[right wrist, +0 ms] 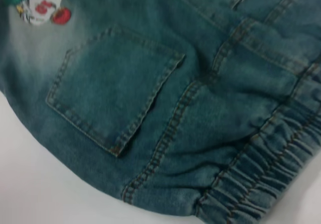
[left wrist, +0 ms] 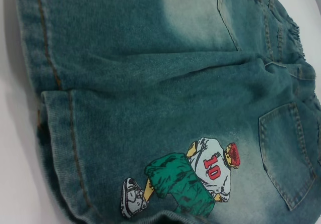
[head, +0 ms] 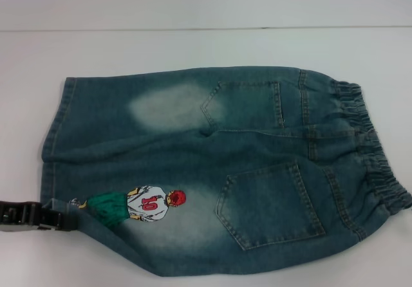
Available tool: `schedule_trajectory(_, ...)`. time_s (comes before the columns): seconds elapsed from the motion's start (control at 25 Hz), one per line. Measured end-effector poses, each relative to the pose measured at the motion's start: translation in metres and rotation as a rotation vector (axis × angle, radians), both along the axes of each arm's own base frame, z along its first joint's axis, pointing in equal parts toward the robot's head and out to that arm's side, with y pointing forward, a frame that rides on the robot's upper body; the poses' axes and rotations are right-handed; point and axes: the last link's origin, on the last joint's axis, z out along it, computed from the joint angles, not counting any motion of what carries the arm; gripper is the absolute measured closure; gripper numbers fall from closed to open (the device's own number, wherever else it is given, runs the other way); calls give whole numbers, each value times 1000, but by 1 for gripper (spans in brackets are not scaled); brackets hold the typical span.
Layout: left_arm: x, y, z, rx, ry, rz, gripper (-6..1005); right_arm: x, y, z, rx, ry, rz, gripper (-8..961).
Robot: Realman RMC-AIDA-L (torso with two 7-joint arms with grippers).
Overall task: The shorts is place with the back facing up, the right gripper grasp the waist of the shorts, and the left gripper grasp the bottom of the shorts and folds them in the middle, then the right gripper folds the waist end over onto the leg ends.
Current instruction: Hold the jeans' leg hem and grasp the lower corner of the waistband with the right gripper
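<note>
Denim fills nearly everything you can see: the shorts (head: 212, 171) lie spread flat on the white table (head: 193, 10), back pockets up, long axis running across the robot's front. From there the waist end (head: 376, 152), with its ruffled elastic, points to the robot's right, and the leg ends (head: 55, 139) point to its left, the cartoon figure (head: 145, 204) sitting on the nearer leg.

At the near left corner the left gripper (head: 61, 217) meets the bottom of the shorts (left wrist: 55, 148) right at the hem beside the figure's shoes; its fingertips have closed on the cloth.

No sign of the right gripper from overhead, though its wrist camera looks closely at the near pocket (right wrist: 113, 86) and waistband, so that arm seems the nearer one for the waist.
</note>
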Motion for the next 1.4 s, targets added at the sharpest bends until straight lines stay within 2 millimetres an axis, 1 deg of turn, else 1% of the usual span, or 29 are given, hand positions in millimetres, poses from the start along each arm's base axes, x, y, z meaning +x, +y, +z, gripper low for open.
schedule_trajectory(0.32,0,0,-1,1,1,-6,917,-5,10,-19,-48,-44,11,190)
schedule_trajectory(0.6,0,-1,-2,-1,-2,-5,917,-7,12,-31,-74,-62,18,189)
schedule_trajectory(0.92,0,-1,-2,1,-2,-6,917,-8,13,-31,-70,-56,22,192)
schedule_trajectory(1.2,1,-1,-2,4,-8,-9,917,-11,14,-20,-84,-61,27,191)
schedule_trajectory(1.4,1,-1,-2,5,-10,-9,917,-15,16,-20,-110,-87,34,190)
